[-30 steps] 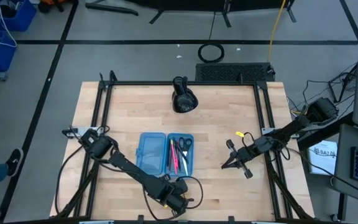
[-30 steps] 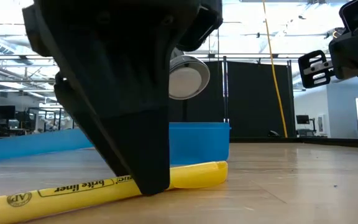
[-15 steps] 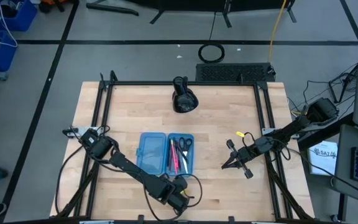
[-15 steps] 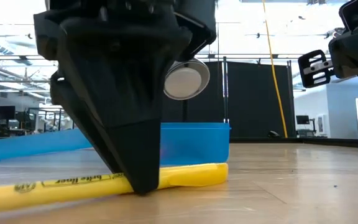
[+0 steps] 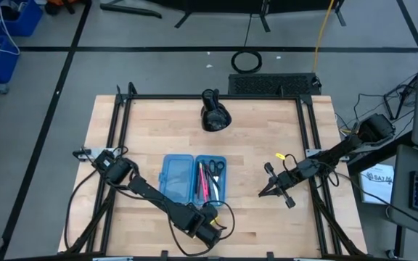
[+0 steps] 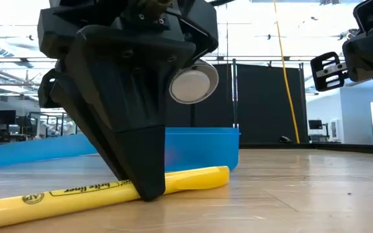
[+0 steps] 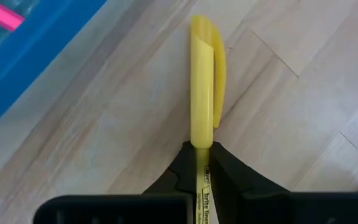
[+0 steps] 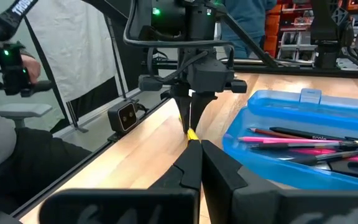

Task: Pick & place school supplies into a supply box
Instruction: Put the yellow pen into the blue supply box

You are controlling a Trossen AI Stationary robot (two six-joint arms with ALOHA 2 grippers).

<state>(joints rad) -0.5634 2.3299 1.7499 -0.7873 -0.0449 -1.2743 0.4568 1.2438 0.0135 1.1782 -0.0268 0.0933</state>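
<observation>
The yellow highlighter (image 7: pixel 202 102) lies flat on the counter (image 5: pixel 267 145) just beside the near edge of the box (image 5: pixel 194 179), and the left gripper (image 7: pixel 201 157) is closed on its barrel, with the capped end sticking out past the fingertips. Because the hold sits just behind the cap and the pen rests on the wood, a lift could let it pivot or slip between the fingers, and the long free end could catch the box wall on the way over. The right gripper (image 5: pixel 269 191) waits well apart from the box, pinched together on nothing.
</observation>
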